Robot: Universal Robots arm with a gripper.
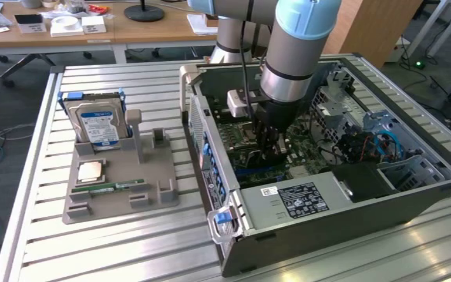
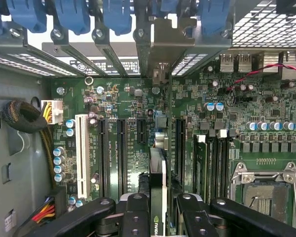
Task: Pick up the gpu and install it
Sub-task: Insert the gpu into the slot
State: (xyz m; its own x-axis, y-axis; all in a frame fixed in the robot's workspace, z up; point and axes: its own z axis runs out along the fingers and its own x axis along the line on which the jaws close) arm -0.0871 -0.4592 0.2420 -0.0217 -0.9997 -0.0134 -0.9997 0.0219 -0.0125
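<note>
While gripper (image 2: 158, 210) holds gpu (image 2: 158, 173), seemingly seated.

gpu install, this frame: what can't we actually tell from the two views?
- Exterior view: end effector tips and gpu, hidden by the arm and case interior.
- Wrist view: gpu seen edge-on; whether its connector is seated in a slot is blocked by the card itself.
- Wrist view: finger bases cut off by the frame edge.

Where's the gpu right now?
The gpu is clamped edge-on in the gripper, inside the open computer case, above the motherboard's expansion slots.
</note>
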